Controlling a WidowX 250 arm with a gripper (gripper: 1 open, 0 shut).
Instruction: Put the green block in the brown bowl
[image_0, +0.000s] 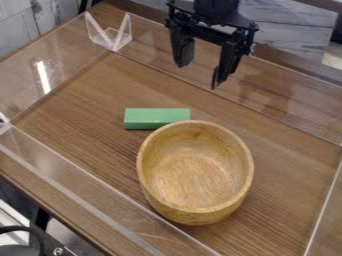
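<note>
- The bench (80, 100) is flat brown wood with fine lines, with see-through walls round it.
- The brown bowl (195, 170) is big, round and deep — smooth wood with a thick rim.
- The gripper (203, 58) hangs high above the bench, fingers spread wide, holding nothing.
- The green block (156, 117) lies flat, almost touching the bowl's far rim. It looks light and hard — best pinched across its narrow sides.

The table (80, 110) has a dark wood-grain top, fenced at its edges by low clear walls (40, 150). The green block (156, 117) lies flat near the middle. The brown bowl (195, 170) stands upright just in front of it (rim very close to the block; whether they touch cannot be told), hollow facing up.
</note>
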